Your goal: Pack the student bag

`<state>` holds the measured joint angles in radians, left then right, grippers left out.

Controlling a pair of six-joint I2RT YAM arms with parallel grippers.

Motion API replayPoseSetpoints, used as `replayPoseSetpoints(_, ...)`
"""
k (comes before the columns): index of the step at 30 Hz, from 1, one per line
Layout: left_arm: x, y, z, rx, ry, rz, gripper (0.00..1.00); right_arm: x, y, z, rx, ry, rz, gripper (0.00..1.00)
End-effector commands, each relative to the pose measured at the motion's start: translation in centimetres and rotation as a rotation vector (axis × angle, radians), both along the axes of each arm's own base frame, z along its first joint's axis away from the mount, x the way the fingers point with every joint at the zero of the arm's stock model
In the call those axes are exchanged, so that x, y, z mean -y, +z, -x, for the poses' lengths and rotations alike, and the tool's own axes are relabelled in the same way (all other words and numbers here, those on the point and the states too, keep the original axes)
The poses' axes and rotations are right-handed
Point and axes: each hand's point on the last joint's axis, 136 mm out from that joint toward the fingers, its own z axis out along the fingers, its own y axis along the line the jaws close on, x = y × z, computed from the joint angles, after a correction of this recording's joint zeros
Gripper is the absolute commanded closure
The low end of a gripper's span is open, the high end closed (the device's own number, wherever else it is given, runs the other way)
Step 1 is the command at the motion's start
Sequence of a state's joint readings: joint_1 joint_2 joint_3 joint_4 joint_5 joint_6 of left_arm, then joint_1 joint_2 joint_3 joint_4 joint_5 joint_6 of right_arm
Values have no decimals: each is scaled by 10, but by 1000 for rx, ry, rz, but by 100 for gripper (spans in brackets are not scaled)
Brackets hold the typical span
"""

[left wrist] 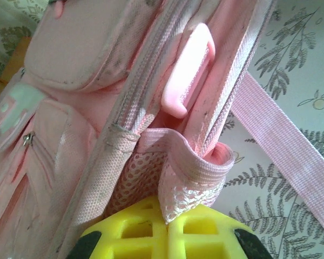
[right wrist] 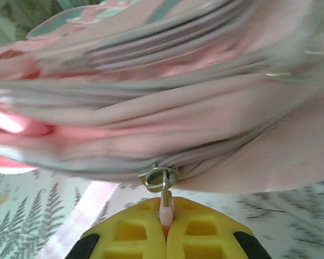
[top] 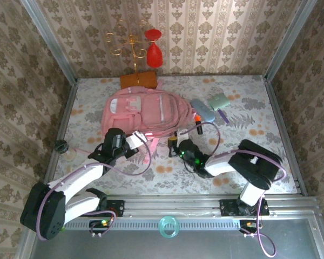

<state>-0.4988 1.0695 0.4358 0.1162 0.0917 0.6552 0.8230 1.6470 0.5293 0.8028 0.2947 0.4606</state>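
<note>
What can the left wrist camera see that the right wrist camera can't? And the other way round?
Left wrist camera: the left gripper pinching a mesh pocket, and a pink plastic clip.
Right wrist camera: the right gripper pinching the zipper pull that hangs from a metal slider.
Both: the pink student bag, a long pink strap lying on the leafy tablecloth, and a yellow gripper closed tight.
</note>
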Motion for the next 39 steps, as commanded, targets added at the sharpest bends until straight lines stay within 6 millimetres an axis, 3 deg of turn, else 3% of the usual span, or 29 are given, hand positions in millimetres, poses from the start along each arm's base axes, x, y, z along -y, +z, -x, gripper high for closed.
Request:
replayPoseSetpoints(1,-31,8,-23,89,155,-69,100,36,-17,3,-157,-50,55,100)
replayPoseSetpoints(7,-63,8,-38,105,296,-114,100,41,-9,15,-221,80,105,100)
replayPoseSetpoints(10,-58,8,-37,88,280,-77,100,19,7,24,-191,224,64,100)
replayPoseSetpoints(12,-43,10,-32,62,217,-17,69,2,21,30,-162,312,6,100)
replayPoseSetpoints(14,-27,14,-24,43,138,31,47,-15,33,37,-144,392,-32,100)
replayPoseSetpoints(15,-19,17,-20,45,103,54,40,-22,39,39,-135,421,-43,100)
replayPoseSetpoints(17,-5,27,-10,62,25,94,34,-33,48,45,-116,473,-55,100)
replayPoseSetpoints(23,55,51,44,135,-322,148,36,-47,66,51,-99,535,-98,100)
replayPoseSetpoints(26,65,50,56,157,-386,94,43,-50,71,51,-100,551,-102,100)
replayPoseSetpoints(31,82,57,71,196,-487,110,45,-53,72,53,-111,563,-113,100)
replayPoseSetpoints(35,91,48,63,217,-477,39,45,-53,72,55,-113,575,-116,100)
replayPoseSetpoints(39,94,41,38,239,-406,-27,50,-54,73,58,-114,589,-119,100)
